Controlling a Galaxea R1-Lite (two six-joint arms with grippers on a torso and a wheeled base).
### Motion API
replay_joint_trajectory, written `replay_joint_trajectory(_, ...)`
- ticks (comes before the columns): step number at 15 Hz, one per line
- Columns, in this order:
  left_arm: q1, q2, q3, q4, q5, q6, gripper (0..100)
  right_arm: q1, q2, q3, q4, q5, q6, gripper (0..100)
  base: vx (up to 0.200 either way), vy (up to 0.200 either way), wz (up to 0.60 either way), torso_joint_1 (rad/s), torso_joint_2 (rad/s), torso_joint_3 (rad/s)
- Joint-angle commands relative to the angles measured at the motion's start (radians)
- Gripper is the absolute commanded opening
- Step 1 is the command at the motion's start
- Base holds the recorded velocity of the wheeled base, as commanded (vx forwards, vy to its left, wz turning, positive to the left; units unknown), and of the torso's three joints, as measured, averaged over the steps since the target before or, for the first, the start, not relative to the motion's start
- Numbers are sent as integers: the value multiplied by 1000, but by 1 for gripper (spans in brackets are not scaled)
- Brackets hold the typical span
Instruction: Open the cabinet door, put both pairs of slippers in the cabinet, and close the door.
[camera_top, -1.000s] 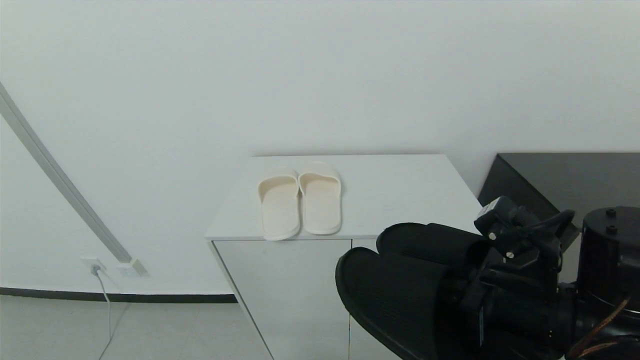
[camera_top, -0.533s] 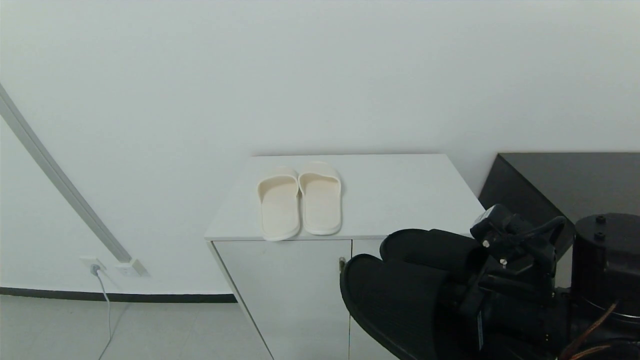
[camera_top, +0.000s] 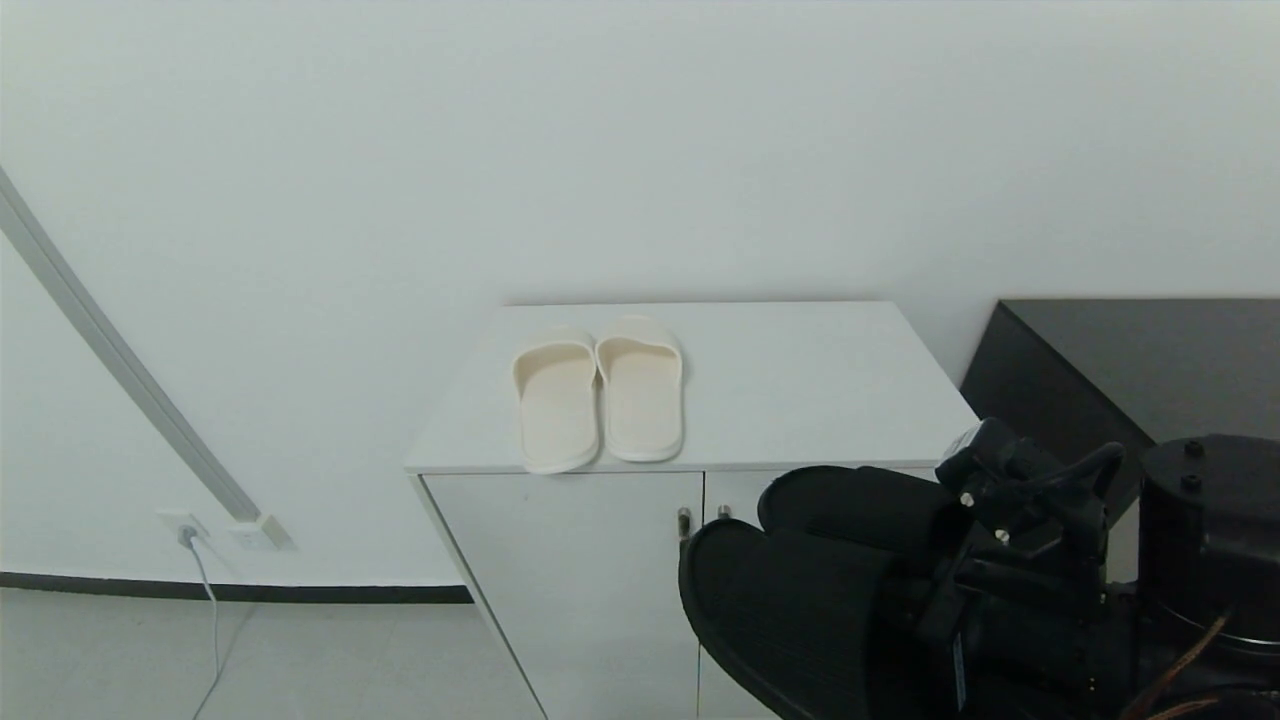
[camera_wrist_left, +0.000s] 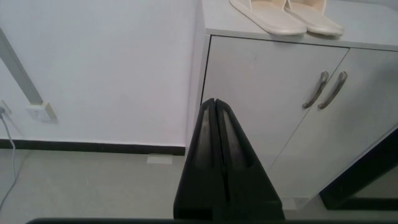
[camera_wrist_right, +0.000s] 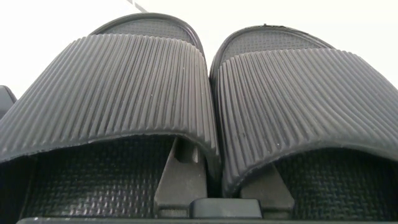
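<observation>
**Black pair in hand, cabinet doors not yet opened**

Head view: the cream slippers (camera_top: 598, 395) lie side by side on top of the cabinet (camera_top: 800, 380), left of middle, heels at its front edge. The black slippers (camera_top: 820, 590) hang from the right gripper, in front of the cabinet's right door. Both doors are shut, and the handles (camera_top: 684, 522) show at the middle seam. The door probably comes next.

Left wrist view: the left gripper (camera_wrist_left: 216, 115) has its jaws pressed together and empty. It faces the left door, near its outer left edge. It looks like the free arm for the pull.

Right wrist view: the right gripper (camera_wrist_right: 214, 186) has one finger under each strap. The jaws pinch the adjoining inner walls, so both slippers ride as one.

Change: the black pair sits lower against the cabinet front than a second ago, uncovering both handles. The whole head view also shifted slightly, so part of that is camera.
</observation>
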Motion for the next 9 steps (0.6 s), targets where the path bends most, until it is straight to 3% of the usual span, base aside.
replay_joint_trajectory(1,0,0,0,1,1,0,0,1,5,3,-1,2,-1,0,0,0,0,-154,373,207)
replay_joint_trajectory(6,0,0,-1,1,-5,1,0,1,5,14,-2,2,1,0,0,0,0,-223,512,292)
replay_joint_trajectory(7,0,1,-1,1,-7,1,100,2,5,19,-10,2,-1,0,0,0,0,-227,544,305)
replay_joint_trajectory(9,0,0,-1,1,-7,1,100,5,5,22,-17,2,-1,0,0,0,0,-217,544,313)
